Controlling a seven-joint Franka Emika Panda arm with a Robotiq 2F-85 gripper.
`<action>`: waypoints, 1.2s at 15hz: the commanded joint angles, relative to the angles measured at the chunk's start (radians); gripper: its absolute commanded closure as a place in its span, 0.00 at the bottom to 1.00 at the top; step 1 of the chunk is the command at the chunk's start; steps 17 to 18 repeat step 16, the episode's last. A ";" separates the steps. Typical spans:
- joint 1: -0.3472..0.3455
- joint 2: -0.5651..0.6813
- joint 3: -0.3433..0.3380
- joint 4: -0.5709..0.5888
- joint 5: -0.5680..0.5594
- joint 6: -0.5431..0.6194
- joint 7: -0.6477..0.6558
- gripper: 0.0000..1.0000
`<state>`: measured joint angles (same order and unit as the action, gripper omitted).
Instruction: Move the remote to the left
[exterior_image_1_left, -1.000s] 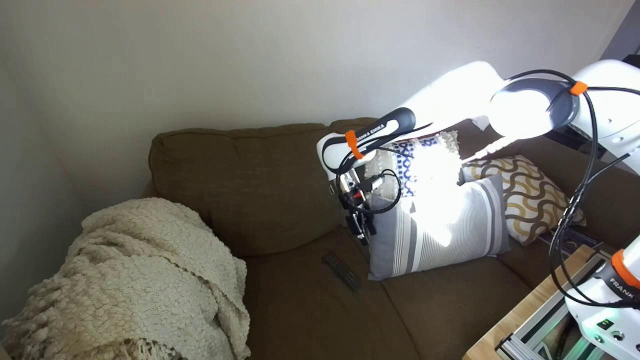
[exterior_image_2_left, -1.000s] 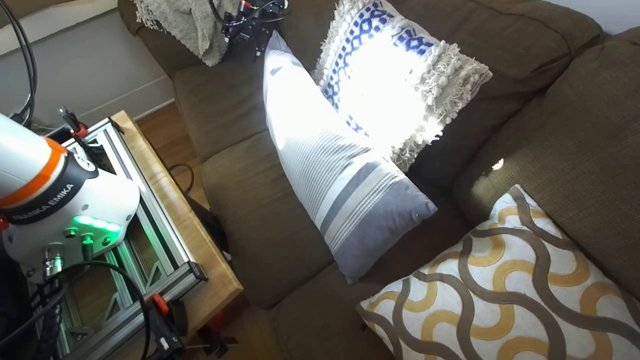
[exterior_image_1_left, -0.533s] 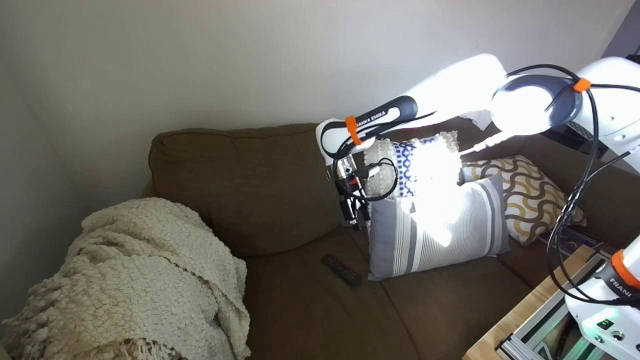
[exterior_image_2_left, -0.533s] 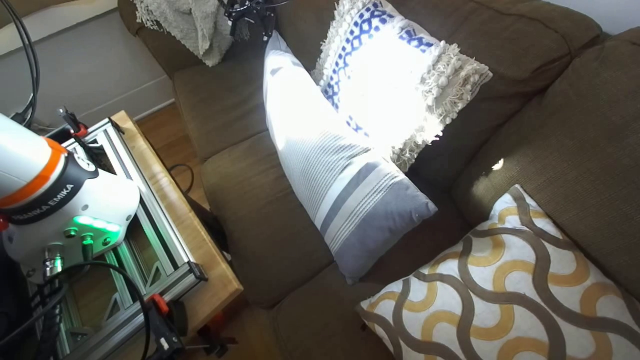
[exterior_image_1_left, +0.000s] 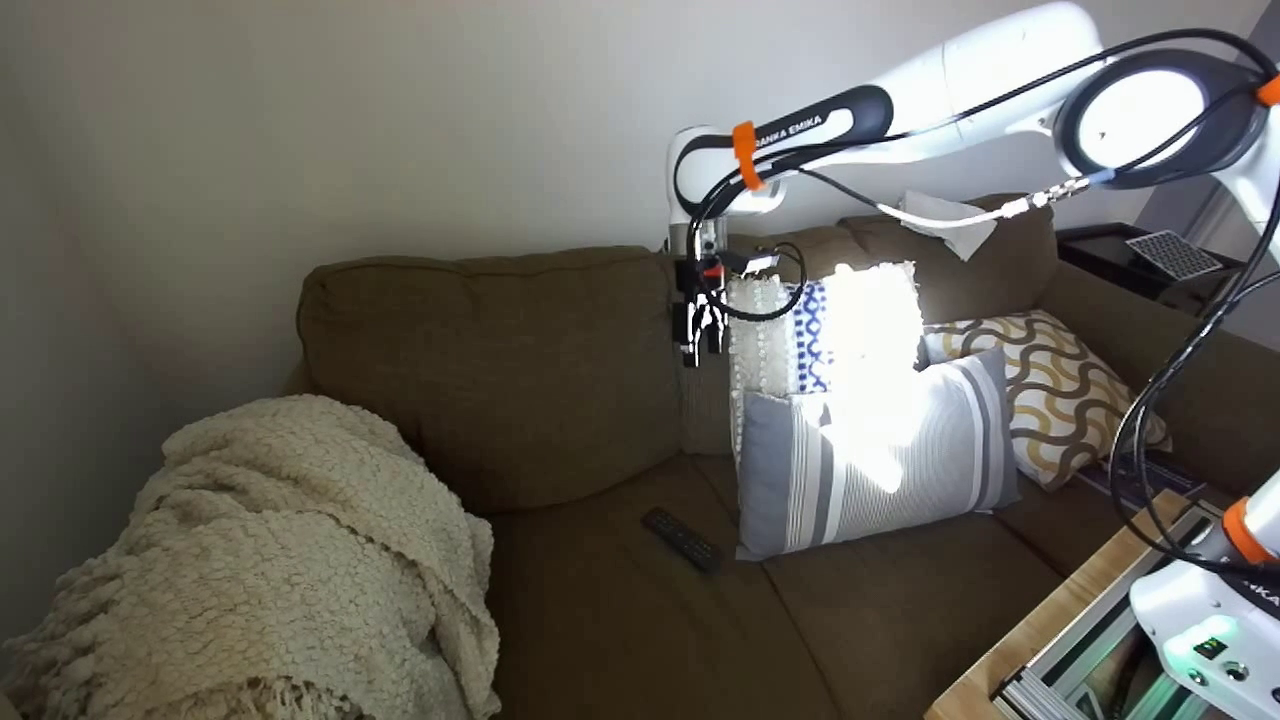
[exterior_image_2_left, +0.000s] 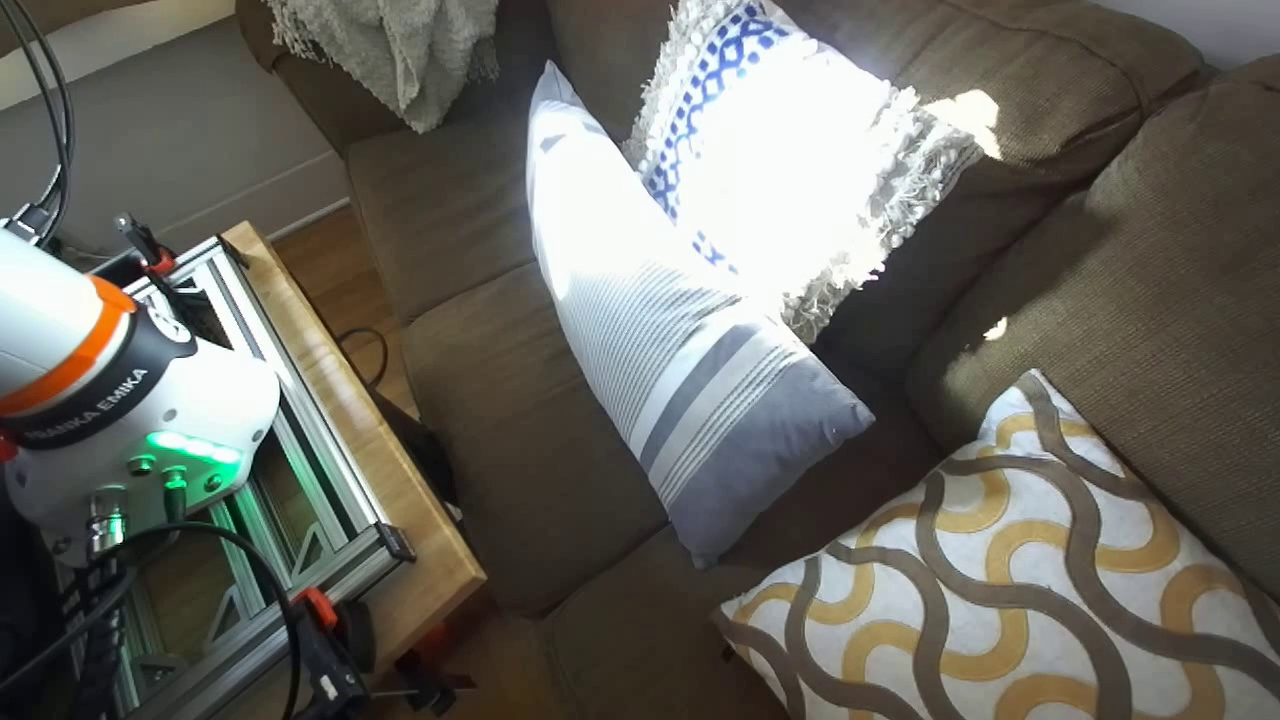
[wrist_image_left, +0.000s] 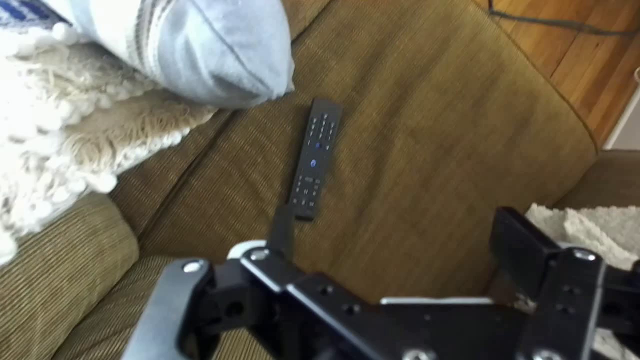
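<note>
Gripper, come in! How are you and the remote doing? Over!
Gripper open, empty, up in the air. Remote flat on the couch seat, nothing covering it. Striped pillow close to one end.

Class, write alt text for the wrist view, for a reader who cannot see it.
A slim black rectangular remote lies on a brown ribbed fabric sofa seat. An open black metal gripper spans the bottom. At left are a grey striped fabric pillow and a cream fringed pillow.

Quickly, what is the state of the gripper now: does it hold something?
Robotiq gripper: open, holding nothing; the remote control lies on the sofa seat.
</note>
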<state>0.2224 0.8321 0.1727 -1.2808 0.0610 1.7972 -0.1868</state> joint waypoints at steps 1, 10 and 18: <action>-0.044 -0.175 0.014 -0.212 0.018 0.173 -0.023 0.00; -0.080 -0.346 0.011 -0.345 0.062 0.256 -0.030 0.00; -0.098 -0.408 0.010 -0.415 0.086 0.257 -0.037 0.00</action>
